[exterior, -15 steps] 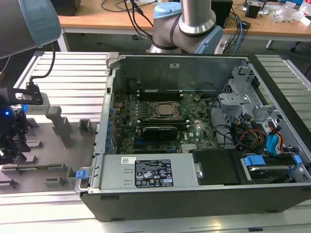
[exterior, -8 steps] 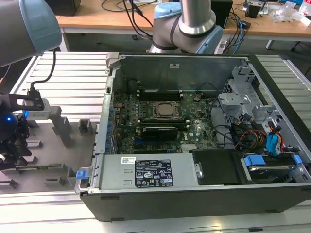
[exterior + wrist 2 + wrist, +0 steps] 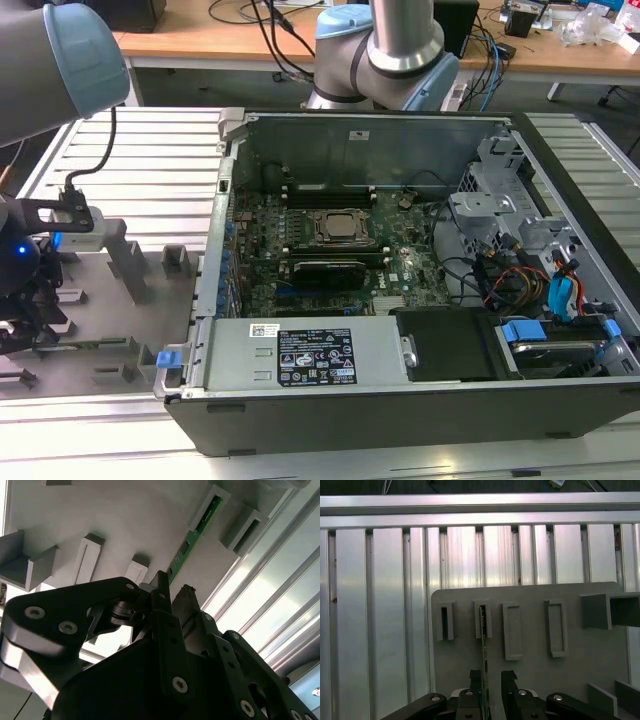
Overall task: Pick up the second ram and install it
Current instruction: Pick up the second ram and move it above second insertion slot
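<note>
A: Step?
B: Pick phase: the second ram (image 3: 483,645) stands on edge in its gray fixture block (image 3: 489,627), well apart from the PC case (image 3: 420,430).
A: And the gripper (image 3: 490,677)?
B: Open, jaws straddling the board, nothing clamped. Grasp likely needs a square, even squeeze on its faces.

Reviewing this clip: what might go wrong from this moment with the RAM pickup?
The open gripper straddles the second ram off-centre, so closing may tilt it or grip it skewed. The stick's end sits in a gray fixture block, so a slanted lift might bind there.
</note>
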Robot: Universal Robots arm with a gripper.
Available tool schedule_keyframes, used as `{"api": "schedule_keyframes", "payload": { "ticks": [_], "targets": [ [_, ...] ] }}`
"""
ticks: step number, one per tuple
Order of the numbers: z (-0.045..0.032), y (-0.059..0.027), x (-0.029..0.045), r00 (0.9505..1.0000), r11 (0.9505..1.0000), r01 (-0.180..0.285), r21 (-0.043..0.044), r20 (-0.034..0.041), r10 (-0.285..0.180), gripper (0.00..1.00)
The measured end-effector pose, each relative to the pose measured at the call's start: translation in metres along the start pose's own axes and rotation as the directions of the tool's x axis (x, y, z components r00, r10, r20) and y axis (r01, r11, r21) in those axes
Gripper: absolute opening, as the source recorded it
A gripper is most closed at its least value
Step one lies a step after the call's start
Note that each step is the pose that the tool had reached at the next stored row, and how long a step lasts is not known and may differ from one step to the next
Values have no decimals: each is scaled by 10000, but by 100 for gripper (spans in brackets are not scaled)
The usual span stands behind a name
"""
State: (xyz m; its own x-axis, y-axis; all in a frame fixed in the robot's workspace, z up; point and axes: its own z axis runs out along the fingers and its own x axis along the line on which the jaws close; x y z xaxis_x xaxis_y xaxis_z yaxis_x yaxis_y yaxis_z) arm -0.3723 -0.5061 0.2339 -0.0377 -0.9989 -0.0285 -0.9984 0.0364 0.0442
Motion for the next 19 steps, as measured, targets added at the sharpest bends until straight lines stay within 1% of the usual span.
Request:
{"api": "schedule_keyframes", "payload": {
  "ticks": [3, 7, 10, 11, 12, 14, 16, 19],
  "targets": [
    [30, -1, 3, 10000, 10000, -1, -1, -1, 1, 30],
    [88, -5, 31, 10000, 10000, 16, -1, -1, -16, 30],
    [162, -40, 32, 9999, 9999, 141, -4, -6, -141, 30],
    [178, -45, 32, 9998, 9998, 184, -5, -8, -184, 30],
    [228, -52, 34, 9997, 9997, 256, -7, -11, -256, 30],
    [284, -55, 36, 9996, 9996, 283, -8, -12, -283, 30],
    [325, -56, 37, 9995, 9995, 311, -9, -13, -311, 30],
    [328, -56, 37, 9995, 9995, 313, -10, -14, -313, 30]
  ]
}}
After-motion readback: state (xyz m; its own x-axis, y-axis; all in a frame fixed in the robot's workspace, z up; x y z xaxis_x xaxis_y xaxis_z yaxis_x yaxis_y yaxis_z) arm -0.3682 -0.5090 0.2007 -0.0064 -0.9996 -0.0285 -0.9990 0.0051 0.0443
